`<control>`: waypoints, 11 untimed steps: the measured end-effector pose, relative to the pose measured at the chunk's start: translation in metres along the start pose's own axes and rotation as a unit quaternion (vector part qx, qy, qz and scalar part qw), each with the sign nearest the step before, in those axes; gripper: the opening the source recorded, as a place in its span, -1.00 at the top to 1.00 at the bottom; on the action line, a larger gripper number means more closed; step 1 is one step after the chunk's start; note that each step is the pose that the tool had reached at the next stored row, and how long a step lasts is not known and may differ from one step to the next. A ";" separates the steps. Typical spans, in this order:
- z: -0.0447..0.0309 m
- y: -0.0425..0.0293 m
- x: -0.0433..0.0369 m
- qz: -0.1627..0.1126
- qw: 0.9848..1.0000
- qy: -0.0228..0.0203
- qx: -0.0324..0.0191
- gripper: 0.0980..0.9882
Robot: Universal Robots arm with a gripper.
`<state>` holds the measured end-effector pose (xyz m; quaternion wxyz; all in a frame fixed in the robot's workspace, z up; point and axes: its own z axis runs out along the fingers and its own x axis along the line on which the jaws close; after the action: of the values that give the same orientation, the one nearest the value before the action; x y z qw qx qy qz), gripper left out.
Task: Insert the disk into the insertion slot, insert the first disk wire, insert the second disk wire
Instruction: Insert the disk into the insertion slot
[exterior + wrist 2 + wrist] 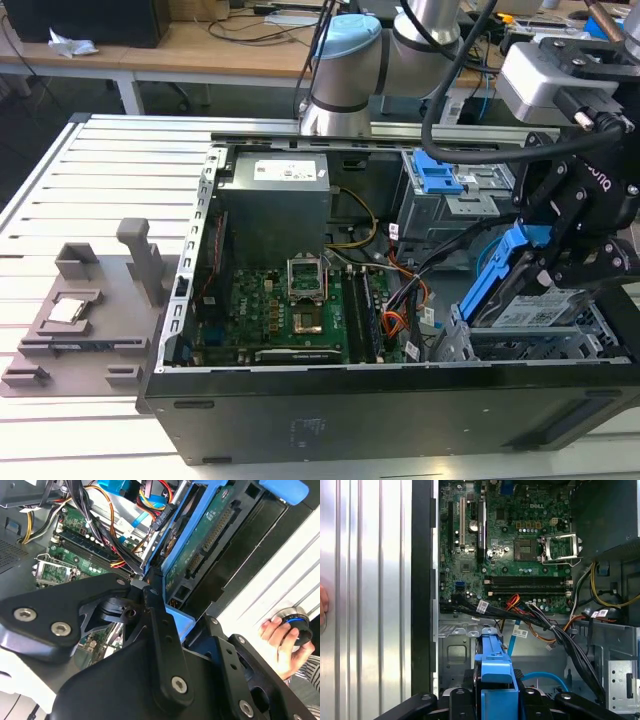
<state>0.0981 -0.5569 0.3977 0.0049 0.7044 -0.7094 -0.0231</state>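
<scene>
The claw [552, 262] is closed tight on the disk [528, 316], gripping its blue carrier. The disk sits tilted, with its lower end down in the slot [560, 350] at the exterior view's right end of the open case [350, 410]. In the first wrist view, the light blue wire [545, 675] curves just beside the carrier.

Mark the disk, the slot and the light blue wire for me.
disk [535, 316]: exterior view, on its labelled top face.
slot [452, 343]: exterior view, on its perforated side wall.
light blue wire [542, 674]: first wrist view, on its curved loop.
</scene>
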 end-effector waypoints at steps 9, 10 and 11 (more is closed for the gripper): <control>0.0002 0.0000 0.0000 0.000 1.000 0.000 0.000 0.23; 0.0002 0.0000 0.0000 0.000 1.000 0.000 0.000 0.23; 0.0002 0.0000 0.0000 0.000 1.000 0.000 0.000 0.26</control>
<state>0.0980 -0.5569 0.3975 0.0049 0.7044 -0.7094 -0.0232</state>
